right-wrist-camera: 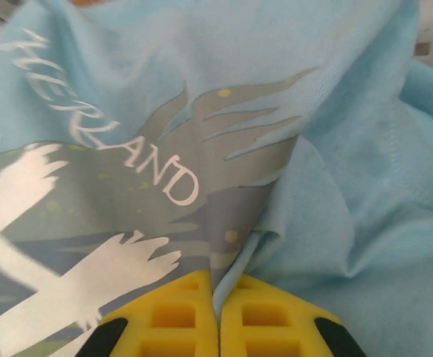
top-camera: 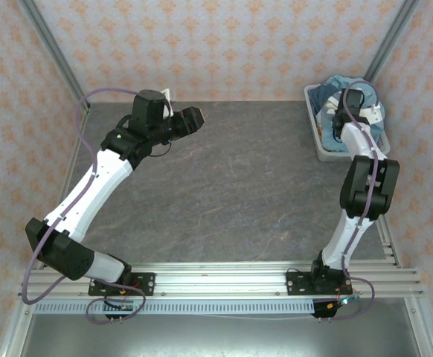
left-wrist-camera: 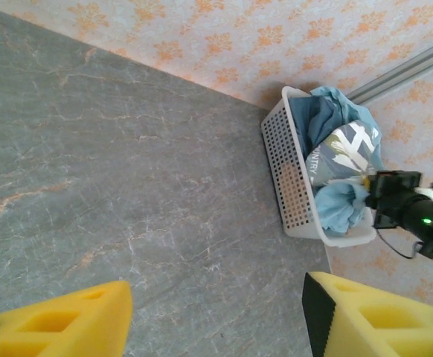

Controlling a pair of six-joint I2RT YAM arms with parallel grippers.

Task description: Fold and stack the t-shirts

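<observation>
The basket (top-camera: 315,137) is sitting at the far right corner of the table (top-camera: 239,186). The shirts (top-camera: 338,83) are lying bundled inside it, none of them on the bare tabletop. The right arm is reaching from the near edge along the right edge and is pointing down into the basket from above.

In the right wrist view the right gripper (right-wrist-camera: 218,282) is pressing its yellow fingers (right-wrist-camera: 172,320) together on a raised fold of the light blue shirt (right-wrist-camera: 350,186). A thin ridge of cloth is showing between the pads (no gap beyond the cloth itself). A grey print (right-wrist-camera: 201,149) with white lettering and white hand shapes is spreading across that shirt, just left of the pinched fold.

The left arm is arching over the left side of the table. The left gripper (top-camera: 193,119) is hovering above the far left part, well apart from the basket and touching nothing. In the left wrist view its two yellow fingers are standing apart, with bare table showing between them. The same view is showing the basket from the side: the light blue shirt is heaping above the rim, and a darker blue shirt (left-wrist-camera: 315,123) is lying tucked beside it inside the basket.
</observation>
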